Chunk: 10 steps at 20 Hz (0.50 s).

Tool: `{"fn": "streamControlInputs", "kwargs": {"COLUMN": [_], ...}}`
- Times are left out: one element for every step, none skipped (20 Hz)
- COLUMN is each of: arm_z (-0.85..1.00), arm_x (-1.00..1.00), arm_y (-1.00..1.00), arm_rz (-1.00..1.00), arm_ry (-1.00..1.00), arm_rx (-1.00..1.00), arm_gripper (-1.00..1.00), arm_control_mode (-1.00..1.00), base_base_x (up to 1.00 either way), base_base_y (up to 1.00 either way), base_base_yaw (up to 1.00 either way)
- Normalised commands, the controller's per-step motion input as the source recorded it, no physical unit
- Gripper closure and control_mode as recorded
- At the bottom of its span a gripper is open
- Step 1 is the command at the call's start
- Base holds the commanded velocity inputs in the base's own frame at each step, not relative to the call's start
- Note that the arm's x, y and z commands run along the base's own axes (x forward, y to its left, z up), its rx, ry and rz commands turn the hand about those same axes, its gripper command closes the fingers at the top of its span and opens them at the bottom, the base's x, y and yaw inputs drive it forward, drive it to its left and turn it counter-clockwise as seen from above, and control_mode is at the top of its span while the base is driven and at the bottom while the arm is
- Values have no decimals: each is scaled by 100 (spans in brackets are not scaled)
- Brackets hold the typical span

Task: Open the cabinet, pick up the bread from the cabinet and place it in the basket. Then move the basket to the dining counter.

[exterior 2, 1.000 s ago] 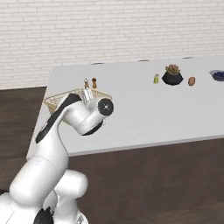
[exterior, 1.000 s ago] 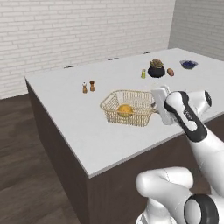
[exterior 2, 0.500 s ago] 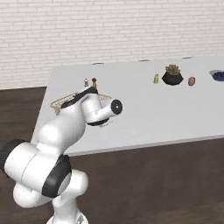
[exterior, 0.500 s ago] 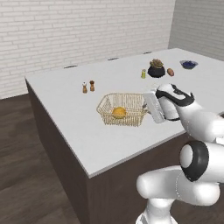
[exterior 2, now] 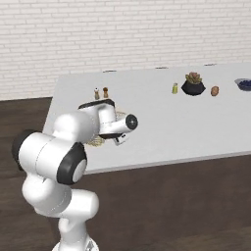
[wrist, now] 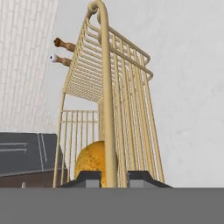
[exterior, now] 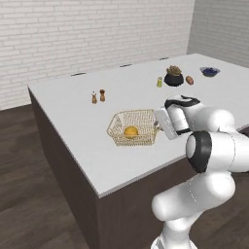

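Both jaws of my gripper (wrist: 107, 177) are nearly closed, one on each side of the basket's rim wire, so I have hold of the basket (exterior: 133, 127) by its near edge. In the hand view I see my two dark finger tips (wrist: 89, 178) low down, and the thick golden wire runs up right between them. From the left base view the basket is held just above the dining counter (exterior: 78, 126), not far from the counter's front edge. My gripper (exterior: 156, 127) meets the basket at its right end there. The bread (exterior: 131, 132) lies inside the basket, on the bottom, close to the side nearest me. In the hand view the bread (wrist: 91, 164) is a round orange ball behind the wires, just past my finger tips. From the right base view my arm covers most of the basket (exterior 2: 96, 142), and I can see just a bit of tan mesh under it. Two small brown shakers (exterior: 98, 96) stand side by side farther back on the counter, well apart from the basket. Far off to the right I see a little yellow jar (exterior: 159, 82), then a dark pot with a plant (exterior: 173, 77) in it, then a small brown lump (exterior: 189, 80), and last a dark blue bowl (exterior: 209, 71). A white brick wall (exterior: 87, 34) stands behind the counter. Dark wood floor (exterior: 34, 194) lies around it.
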Motion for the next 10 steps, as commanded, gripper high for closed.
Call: {"fn": "streamControlInputs", "kwargs": {"arm_z": [-46, -62, -52, -55, -54, -52, -49, -46, -46, -45], "arm_x": [13, 14, 14, 14, 18, 20, 17, 16, 14, 11], "arm_y": [17, 34, 24, 26, 19, 16, 13, 6, 6, 4], "arm_rz": [0, 0, 0, 0, 0, 0, 0, 0, 0, 0], "arm_ry": [0, 0, -2, -1, 0, 0, 0, 0, 0, 0], "arm_rx": [-14, -18, -16, -17, -15, -15, -14, -13, -12, -11], "arm_gripper": [100, 100, 100, 100, 100, 100, 100, 100, 100, 100], "arm_control_mode": [-100, -100, -100, -100, -100, -100, -100, -100, -100, -100], "base_base_x": [0, 0, 0, 0, 0, 0, 0, 0, 0, 0], "base_base_y": [0, 0, 0, 0, 0, 0, 0, 0, 0, 0], "base_base_yaw": [0, 0, 0, 0, 0, 0, 0, 0, 0, 0]}}
